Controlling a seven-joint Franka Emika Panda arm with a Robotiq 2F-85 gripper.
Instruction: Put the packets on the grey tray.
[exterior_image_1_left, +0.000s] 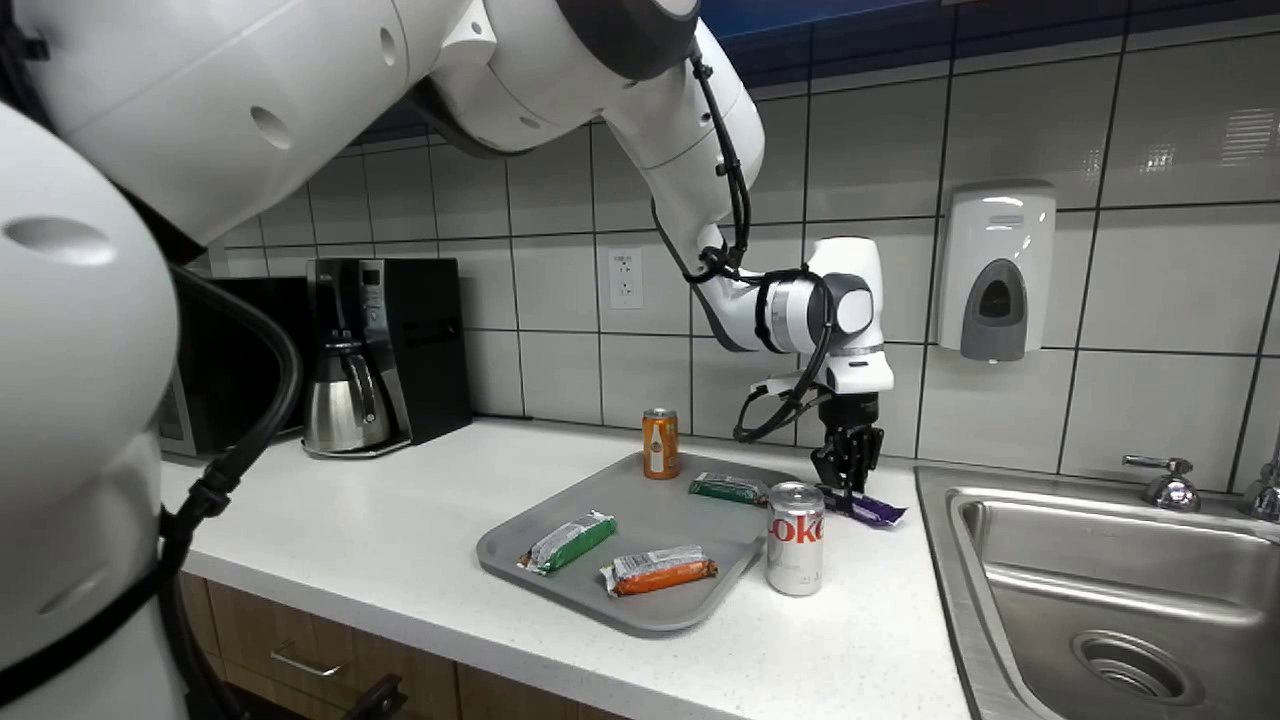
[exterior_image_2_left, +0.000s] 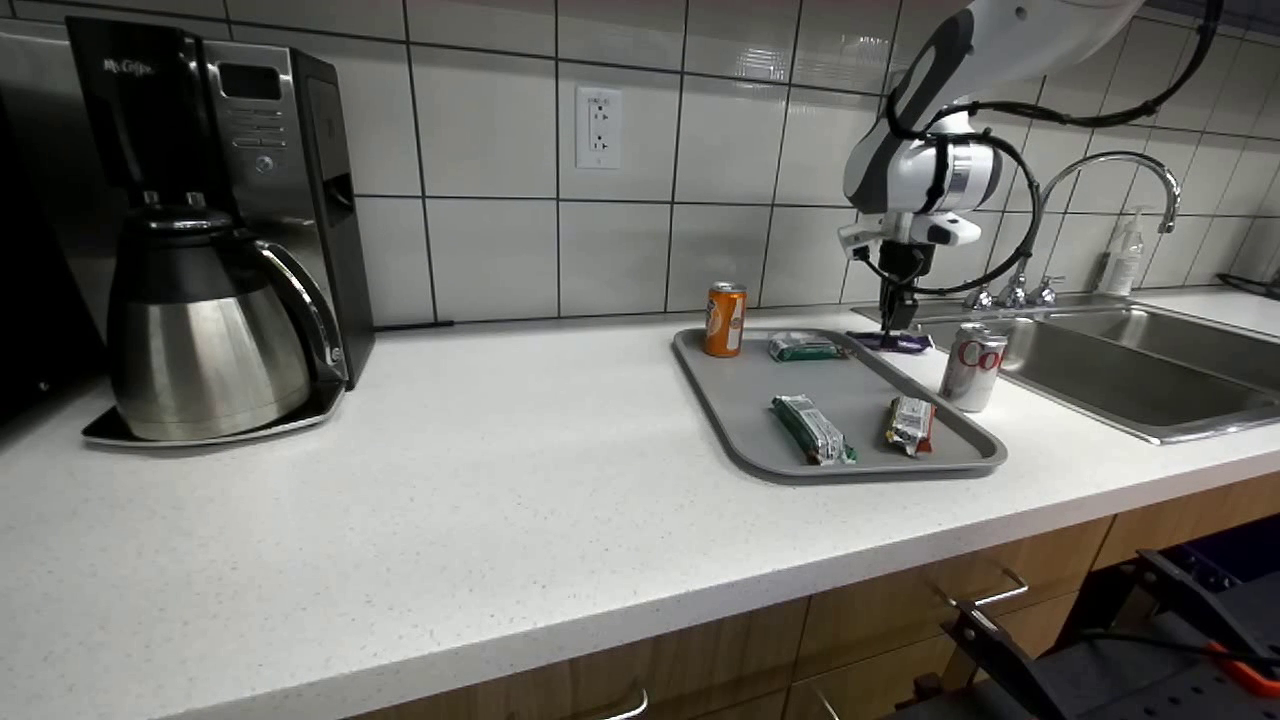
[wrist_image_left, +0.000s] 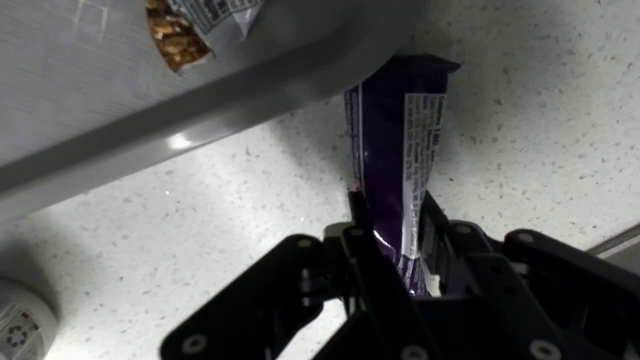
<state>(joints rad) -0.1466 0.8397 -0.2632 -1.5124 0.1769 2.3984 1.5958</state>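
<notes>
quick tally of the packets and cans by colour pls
green packets: 2
orange packet: 1
purple packet: 1
orange can: 1
silver can: 1
total: 6 (4 packets, 2 cans)

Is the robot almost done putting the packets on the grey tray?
Almost, I think. Done: the near green packet, far green packet and orange packet lie on the grey tray. In hand: the purple packet, outside the tray, looks pinched by the gripper. Left: probably just moving it over the rim and letting go.
</notes>
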